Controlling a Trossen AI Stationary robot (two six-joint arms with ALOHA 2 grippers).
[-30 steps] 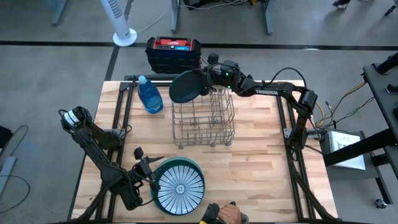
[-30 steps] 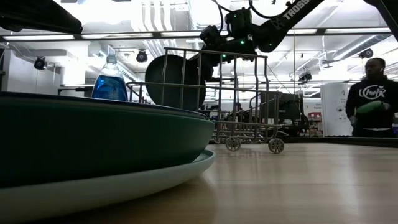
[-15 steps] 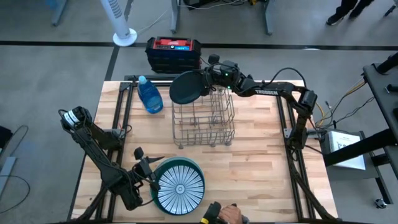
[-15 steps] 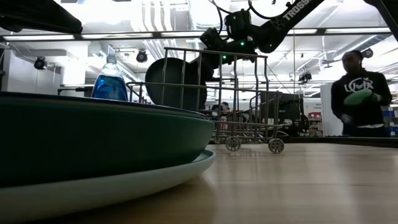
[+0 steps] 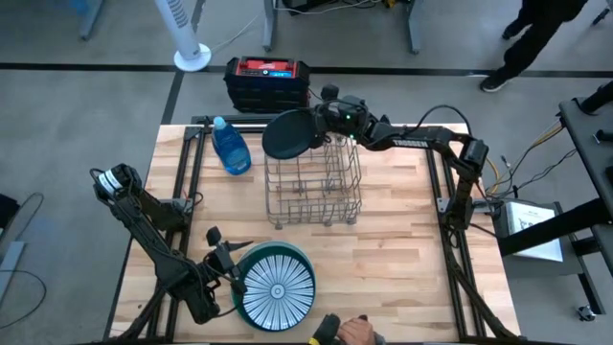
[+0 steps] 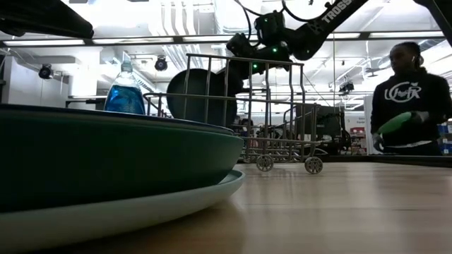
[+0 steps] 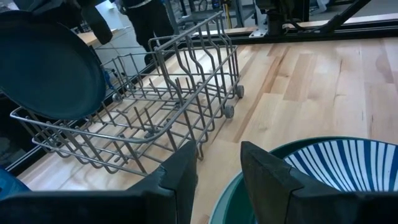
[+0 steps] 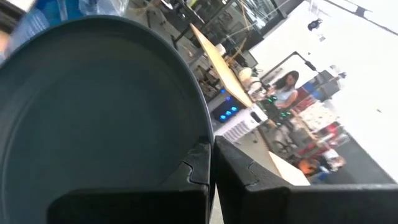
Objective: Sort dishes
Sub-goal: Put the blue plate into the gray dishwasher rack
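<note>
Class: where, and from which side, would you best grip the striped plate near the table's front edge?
Take the striped plate by its rim from the left. It lies flat, nested in a green plate, so only the edge offers a pinch, and the left tool sits open beside it.

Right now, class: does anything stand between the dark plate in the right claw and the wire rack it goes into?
Nothing visible does. The right claw holds the dark teal plate on edge over the wire rack; the slots beneath look empty.

Bright overhead glare — blurred foreground
</note>
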